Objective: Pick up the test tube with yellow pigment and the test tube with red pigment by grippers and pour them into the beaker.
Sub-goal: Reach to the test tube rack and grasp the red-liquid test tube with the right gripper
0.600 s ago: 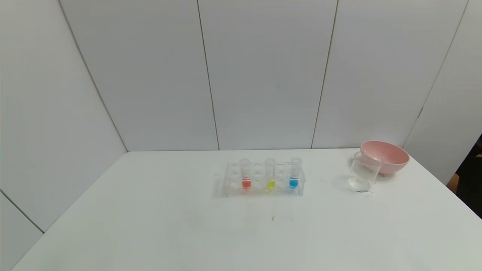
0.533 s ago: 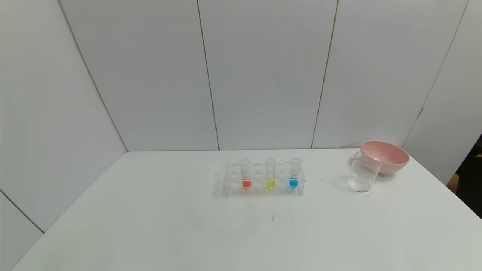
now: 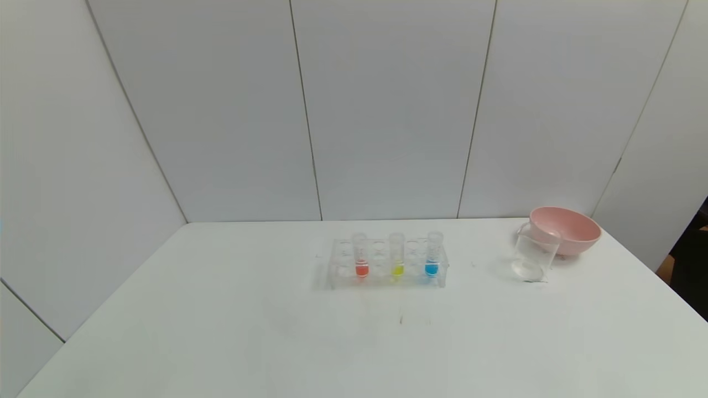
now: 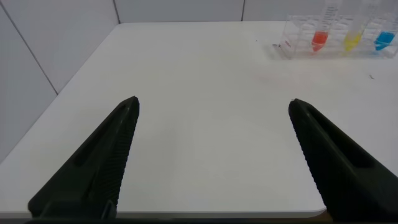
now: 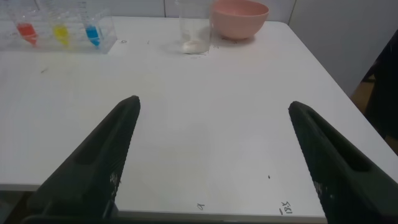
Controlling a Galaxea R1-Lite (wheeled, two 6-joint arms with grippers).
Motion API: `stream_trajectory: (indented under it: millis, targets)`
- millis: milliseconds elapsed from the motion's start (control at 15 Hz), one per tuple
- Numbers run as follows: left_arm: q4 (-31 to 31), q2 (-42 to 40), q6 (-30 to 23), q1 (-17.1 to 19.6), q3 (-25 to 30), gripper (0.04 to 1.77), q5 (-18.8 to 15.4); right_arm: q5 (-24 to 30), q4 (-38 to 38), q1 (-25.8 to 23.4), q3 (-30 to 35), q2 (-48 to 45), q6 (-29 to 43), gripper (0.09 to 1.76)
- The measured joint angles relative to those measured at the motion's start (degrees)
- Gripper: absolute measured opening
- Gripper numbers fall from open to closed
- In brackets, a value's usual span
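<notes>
A clear rack [image 3: 334, 276] stands mid-table and holds three upright tubes. The test tube with red pigment [image 3: 360, 255] is on the left, the test tube with yellow pigment [image 3: 396, 255] in the middle, a blue-liquid tube [image 3: 433, 254] on the right. The clear beaker [image 3: 534, 255] stands empty to the right, touching the pink bowl. Neither arm shows in the head view. My left gripper [image 4: 212, 102] is open and empty over the table's near left edge. My right gripper [image 5: 212, 102] is open and empty over the near right edge. The tubes [image 4: 319, 38] and the beaker [image 5: 194, 28] lie far ahead.
A pink bowl [image 3: 565, 229] sits at the back right corner, just behind the beaker. White wall panels close the back and left. The table's right edge drops off beside the bowl. Small pen marks lie on the table [image 3: 221, 331].
</notes>
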Motion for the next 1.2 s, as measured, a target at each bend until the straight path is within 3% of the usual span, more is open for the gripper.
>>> stream_trajectory:
  millis: [1200]
  targets:
    - [0.0,0.0,0.0,0.0,0.0,1.72,0.0,-0.4,-0.5,0.0,0.0,0.0,0.8,1.71]
